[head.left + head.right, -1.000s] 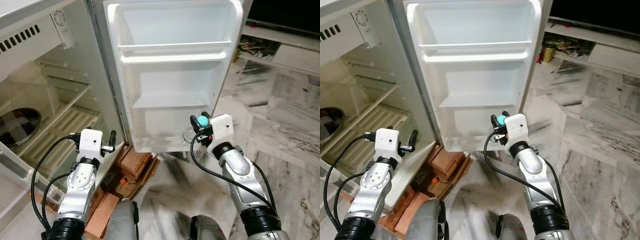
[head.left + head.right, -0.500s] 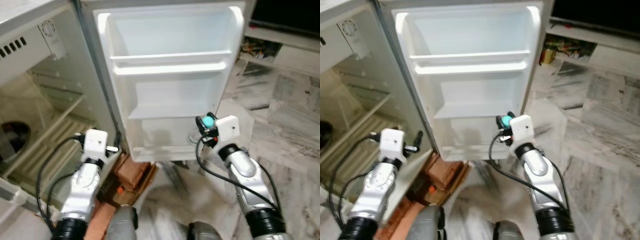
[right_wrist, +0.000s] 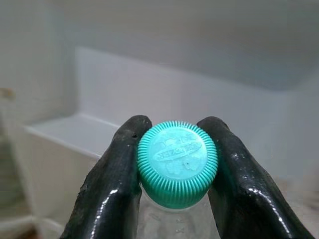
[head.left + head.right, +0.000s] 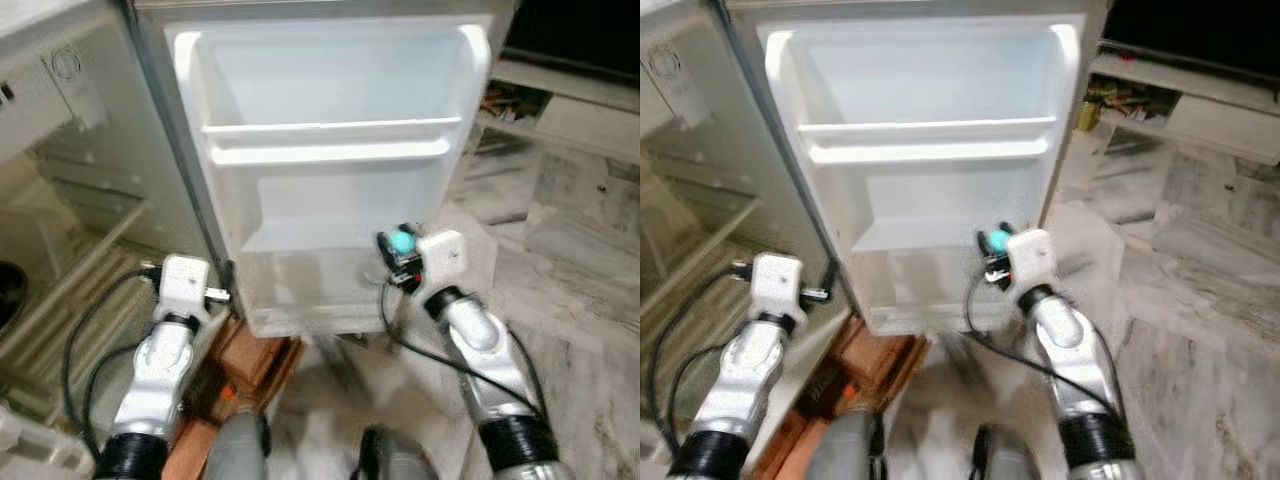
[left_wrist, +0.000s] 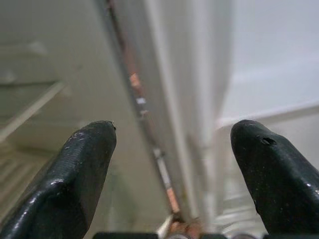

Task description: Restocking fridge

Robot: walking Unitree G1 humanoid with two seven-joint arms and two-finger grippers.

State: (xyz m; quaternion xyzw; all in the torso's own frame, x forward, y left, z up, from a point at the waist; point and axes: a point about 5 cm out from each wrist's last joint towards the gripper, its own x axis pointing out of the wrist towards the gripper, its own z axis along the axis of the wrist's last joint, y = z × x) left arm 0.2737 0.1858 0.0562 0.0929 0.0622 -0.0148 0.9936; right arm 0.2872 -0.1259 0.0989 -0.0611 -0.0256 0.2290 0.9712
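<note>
The fridge door stands open before me, white, with bare shelves. My right gripper is shut on the neck of a clear bottle with a teal cap, held at the right end of the door's lowest shelf; the bottle's body is mostly hidden below the fingers. My left gripper is open, its fingers wide apart and empty, pointing at the hinge edge between the door and the fridge body.
Wire and glass shelves show inside the fridge at left. Bricks prop the fridge base near my legs. Marble floor spreads to the right, with a low TV stand at the far right.
The camera has shifted, so the fridge door sits more to the left and centre. The right gripper with the bottle stays at the lowest door shelf; the left gripper stays open.
</note>
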